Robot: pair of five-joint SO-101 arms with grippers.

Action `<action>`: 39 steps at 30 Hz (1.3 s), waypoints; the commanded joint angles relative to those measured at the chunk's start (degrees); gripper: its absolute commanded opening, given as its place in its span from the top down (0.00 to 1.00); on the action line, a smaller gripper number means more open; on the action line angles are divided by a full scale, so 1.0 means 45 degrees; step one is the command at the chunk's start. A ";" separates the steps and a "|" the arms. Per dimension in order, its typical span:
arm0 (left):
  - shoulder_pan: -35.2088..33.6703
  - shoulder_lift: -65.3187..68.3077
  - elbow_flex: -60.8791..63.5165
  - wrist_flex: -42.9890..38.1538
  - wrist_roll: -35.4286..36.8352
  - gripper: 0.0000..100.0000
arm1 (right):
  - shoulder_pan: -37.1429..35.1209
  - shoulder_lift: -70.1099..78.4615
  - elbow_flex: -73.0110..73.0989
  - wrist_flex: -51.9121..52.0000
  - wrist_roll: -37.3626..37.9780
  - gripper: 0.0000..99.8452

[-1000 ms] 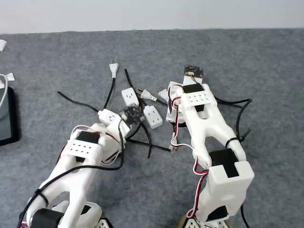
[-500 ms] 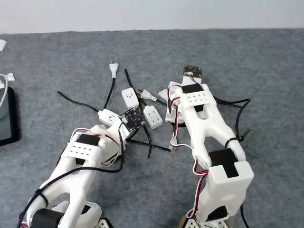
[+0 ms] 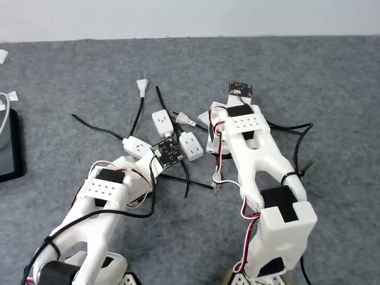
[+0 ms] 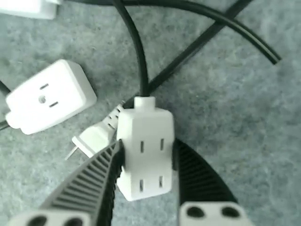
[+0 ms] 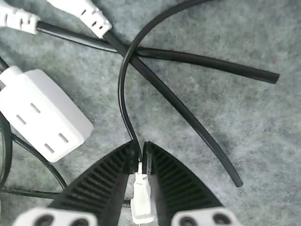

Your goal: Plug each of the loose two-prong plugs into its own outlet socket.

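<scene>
The white two-socket outlet block (image 4: 143, 165) lay among black cords (image 4: 135, 43) in the middle of the grey counter (image 3: 332, 71), gripped on both sides by the left claw (image 4: 146, 147). A loose plug (image 4: 94, 137) rested just beside it, a single outlet (image 4: 47, 101) near. Farther right, the right claw (image 5: 141, 147) was pinched together on another white plug (image 5: 140, 207).
</scene>
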 commanded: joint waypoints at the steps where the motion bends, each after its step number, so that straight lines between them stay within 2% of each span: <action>1: -0.0039 0.0000 -0.0010 -0.0352 0.0020 0.99 | -0.0088 -0.0850 -0.0156 -0.0205 0.0195 0.97; 5: 0.0488 -0.0117 0.0107 0.0332 0.0313 0.99 | -0.0029 -0.0928 -0.0156 -0.0205 0.0215 0.97; 9: 0.1543 -0.0117 0.0049 0.0879 0.2657 0.99 | 0.0029 -0.0947 -0.0254 -0.0186 0.0215 0.97; 11: 0.1621 -0.0137 -0.0068 0.0860 0.3145 0.99 | 0.0010 -0.0928 -0.0254 -0.0186 0.0215 0.97; 17: 0.1153 -0.0137 -0.0440 0.0449 0.2110 0.97 | 0.0029 -0.0928 -0.0254 -0.0166 0.0215 0.97; 25: -0.0840 -0.0117 -0.0361 -0.0742 0.0469 0.81 | -0.0010 -0.0869 -0.0274 -0.0186 0.0527 0.97; 29: -0.1387 -0.0020 -0.0322 -0.1114 -0.1700 0.81 | -0.0049 -0.0850 -0.0274 -0.0186 0.0547 0.97; 35: -0.2032 -0.0117 0.0908 -0.4298 -0.3458 0.85 | -0.0049 -0.0850 -0.0274 -0.0186 0.0567 0.97; 39: -0.2208 -0.0020 0.1612 -0.6193 -0.3575 0.85 | -0.0049 -0.0850 -0.0274 -0.0186 0.0567 0.97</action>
